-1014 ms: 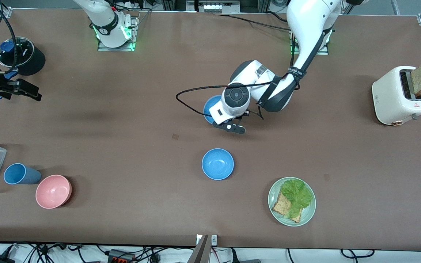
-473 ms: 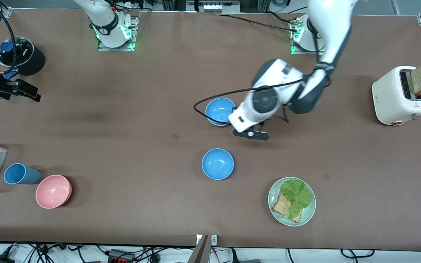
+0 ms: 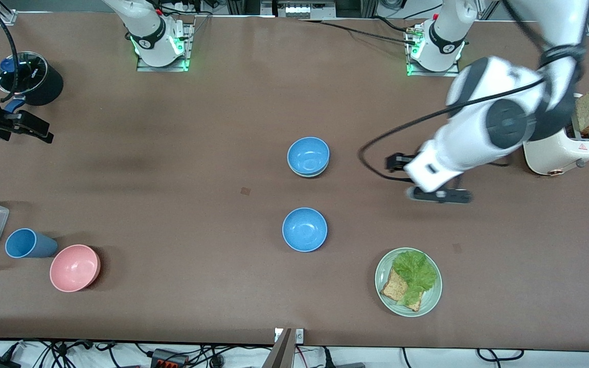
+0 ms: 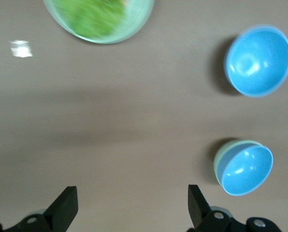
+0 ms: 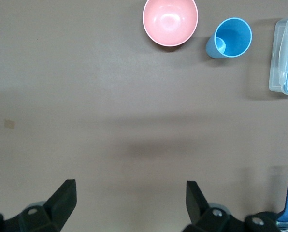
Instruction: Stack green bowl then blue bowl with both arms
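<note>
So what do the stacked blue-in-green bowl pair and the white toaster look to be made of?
The small round sky-blue bowl nested in the pale sage-green bowl looks like moulded plastic or melamine: uniform colour, thin rims, soft highlights in the left wrist view. The green one looks more matte. The boxy white toaster appears to be smooth painted metal or plastic; which one cannot be told.

Robot lab: bolted arm bases [image 3: 160, 48], trailing cables [image 3: 172, 355].

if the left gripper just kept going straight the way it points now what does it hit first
Probably bare table. The left gripper points down, open and empty, with nothing between its fingers. The stacked blue bowl sits off to the side, though depth is unclear.
</note>
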